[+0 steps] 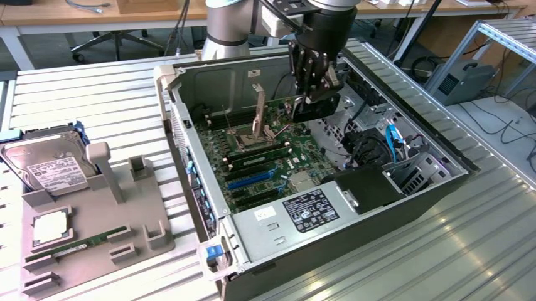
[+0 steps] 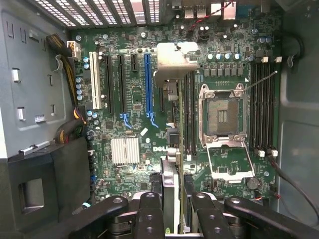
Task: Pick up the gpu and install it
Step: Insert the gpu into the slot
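The black, multi-link metal gripper [image 1: 313, 89] was clamped on the gpu [image 1: 317, 108], a thin flat black rectangular card. It held the card on edge above the green motherboard [image 1: 270, 145] inside the open grey metal computer case [image 1: 218, 81]. In the wrist view the card [image 2: 171, 181] stood edge-on between the fingers [image 2: 149, 214], apart from the long blue expansion slot [image 2: 147, 84].

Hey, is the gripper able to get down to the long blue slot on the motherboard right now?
Probably yes: the case lies open, nothing stands over the blue slot, and the gripper, holding the gpu, hangs above the board.
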`<action>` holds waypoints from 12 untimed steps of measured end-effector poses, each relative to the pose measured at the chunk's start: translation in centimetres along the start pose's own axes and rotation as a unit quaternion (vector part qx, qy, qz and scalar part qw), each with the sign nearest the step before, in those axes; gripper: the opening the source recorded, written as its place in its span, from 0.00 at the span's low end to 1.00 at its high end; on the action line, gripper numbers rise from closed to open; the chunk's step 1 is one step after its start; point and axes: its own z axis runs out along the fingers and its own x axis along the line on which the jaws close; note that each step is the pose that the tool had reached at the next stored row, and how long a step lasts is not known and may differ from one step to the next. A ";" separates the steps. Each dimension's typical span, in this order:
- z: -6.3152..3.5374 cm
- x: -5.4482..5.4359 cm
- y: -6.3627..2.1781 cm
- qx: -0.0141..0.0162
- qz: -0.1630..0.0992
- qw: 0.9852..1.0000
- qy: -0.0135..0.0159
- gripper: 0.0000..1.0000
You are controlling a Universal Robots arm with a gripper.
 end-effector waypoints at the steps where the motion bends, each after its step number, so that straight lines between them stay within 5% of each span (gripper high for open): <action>1: 0.01 0.0 0.00 0.000 0.003 1.000 0.000 0.27; 8: 0.05 0.0 0.00 0.000 0.014 1.000 0.001 0.27; 12: 0.09 0.0 0.00 -0.017 0.014 1.000 0.002 0.27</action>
